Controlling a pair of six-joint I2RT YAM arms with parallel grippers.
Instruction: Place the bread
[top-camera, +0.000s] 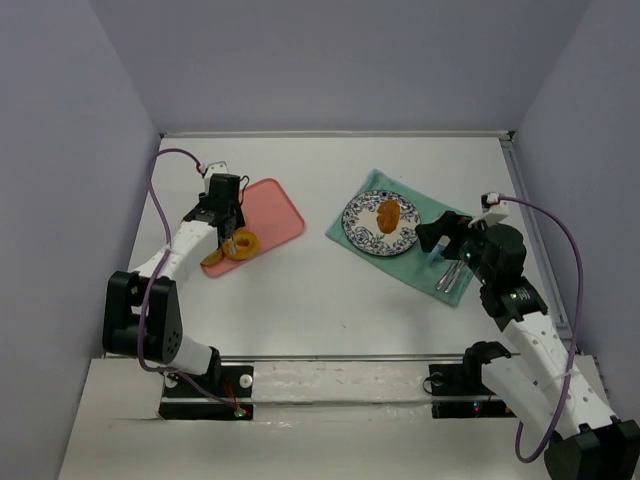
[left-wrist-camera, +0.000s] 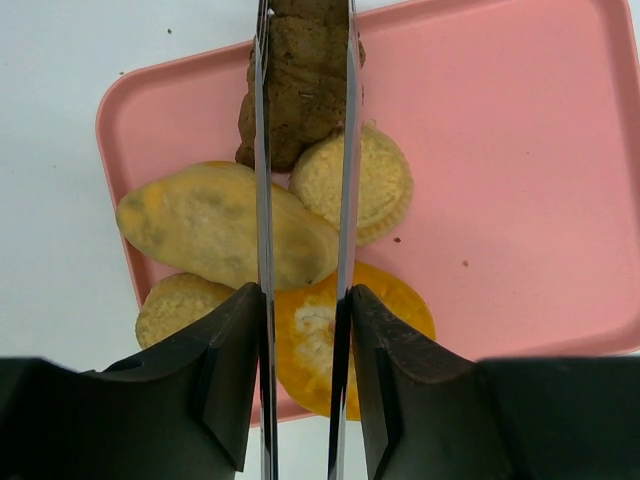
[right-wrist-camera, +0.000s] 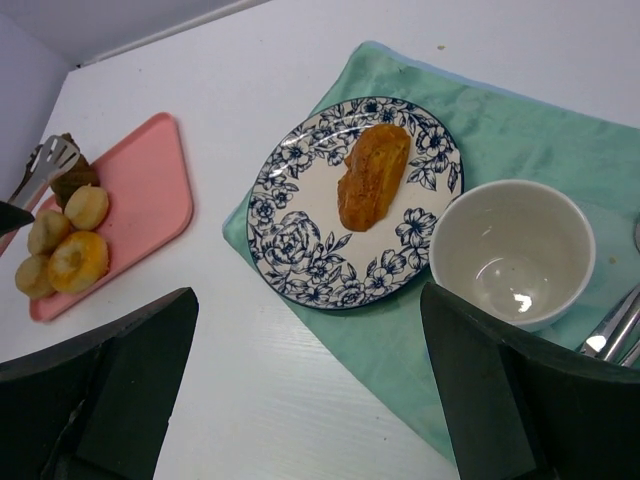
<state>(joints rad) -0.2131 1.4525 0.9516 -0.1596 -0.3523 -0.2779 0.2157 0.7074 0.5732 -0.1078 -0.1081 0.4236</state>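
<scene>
A pink tray (top-camera: 280, 215) holds several bread pieces (top-camera: 240, 245): a dark brown chunk (left-wrist-camera: 300, 90), a round biscuit-like piece (left-wrist-camera: 375, 180), an oval yellow piece (left-wrist-camera: 200, 225) and an orange round one (left-wrist-camera: 385, 310). My left gripper (top-camera: 228, 215) is shut on metal tongs (left-wrist-camera: 262, 150). The tong arms reach over the brown chunk; I cannot tell if they pinch it. A flowered plate (top-camera: 381, 223) holds one golden bread (right-wrist-camera: 374, 175). My right gripper (top-camera: 445, 235) is open and empty above the green cloth (right-wrist-camera: 560, 130).
A white bowl (right-wrist-camera: 512, 250) stands on the cloth right of the plate (right-wrist-camera: 300, 250). Cutlery (top-camera: 447, 278) lies at the cloth's right edge. The pink tray (right-wrist-camera: 150, 190) and tongs (right-wrist-camera: 45, 160) show far left in the right wrist view. Walls enclose the table.
</scene>
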